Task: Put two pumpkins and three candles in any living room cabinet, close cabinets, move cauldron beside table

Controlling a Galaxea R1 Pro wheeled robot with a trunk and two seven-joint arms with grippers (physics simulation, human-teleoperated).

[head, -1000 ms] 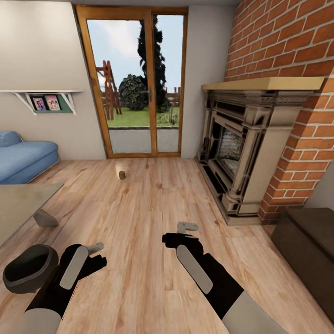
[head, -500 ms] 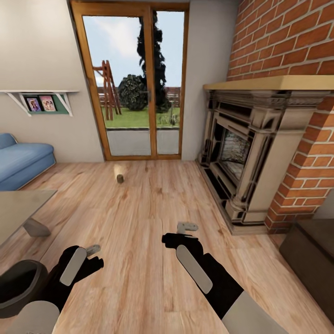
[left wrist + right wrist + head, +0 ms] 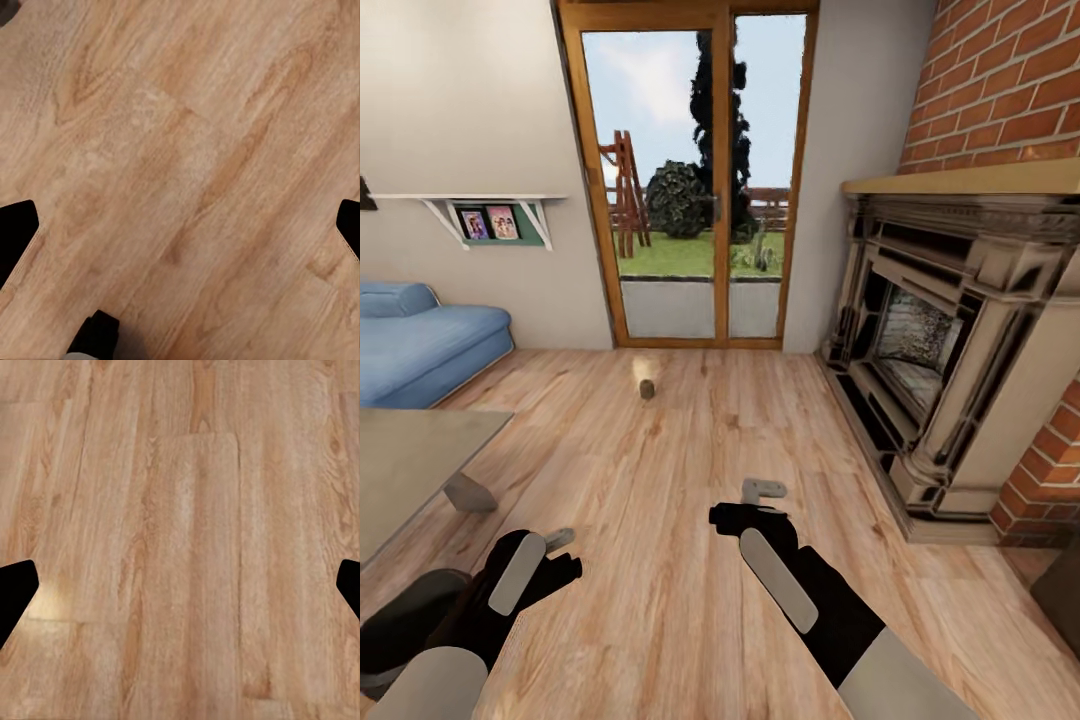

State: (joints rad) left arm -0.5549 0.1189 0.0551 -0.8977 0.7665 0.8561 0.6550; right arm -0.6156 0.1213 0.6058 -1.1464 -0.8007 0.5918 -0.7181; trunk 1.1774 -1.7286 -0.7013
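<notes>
A short brown candle (image 3: 647, 389) stands on the plank floor before the glass door, with a paler stub (image 3: 640, 367) seemingly just behind it. The black cauldron (image 3: 400, 612) sits on the floor at the lower left, partly hidden by my left forearm, close to the grey table (image 3: 405, 462). A sliver of the dark brown cabinet (image 3: 1063, 595) shows at the right edge. My left gripper (image 3: 560, 540) and right gripper (image 3: 763, 491) hover open over bare floor, each with nothing between its fingertips (image 3: 16, 229) (image 3: 15, 589). The pumpkins are out of view.
A brick fireplace (image 3: 950, 370) with a raised hearth fills the right side. A blue sofa (image 3: 420, 340) stands at the left wall under a small shelf (image 3: 480, 215). The wood-framed glass door (image 3: 695, 190) is straight ahead, with open floor leading to it.
The camera has moved: the whole scene has shifted to the right, the cabinet slipping almost out at the right and the cauldron dropping toward the lower left corner. Both arms keep their pose.
</notes>
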